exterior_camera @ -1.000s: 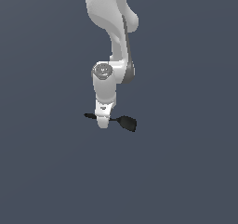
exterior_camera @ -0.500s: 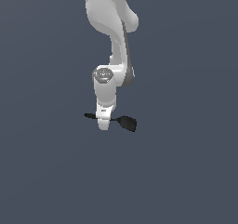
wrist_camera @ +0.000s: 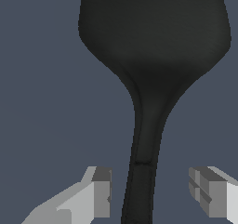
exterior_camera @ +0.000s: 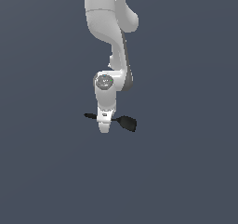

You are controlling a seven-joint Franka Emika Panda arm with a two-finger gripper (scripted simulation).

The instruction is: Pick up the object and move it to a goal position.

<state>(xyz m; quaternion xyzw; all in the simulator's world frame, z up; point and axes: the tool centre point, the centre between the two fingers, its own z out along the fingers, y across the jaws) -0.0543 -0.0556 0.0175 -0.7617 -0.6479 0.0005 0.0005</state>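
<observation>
The end effector (wrist_camera: 151, 195) straddles the black spatula's (exterior_camera: 124, 121) handle (wrist_camera: 139, 190) with jaws wide and clear of it, its head toward 3 o'clock, positioned for a mid-handle grasp.

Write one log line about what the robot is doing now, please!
gripper: open, fingers either side of handle | black spatula: not gripped | phase: pre-grasp

black spatula (wrist_camera: 153, 42), white-grey pincer (wrist_camera: 151, 195)
</observation>
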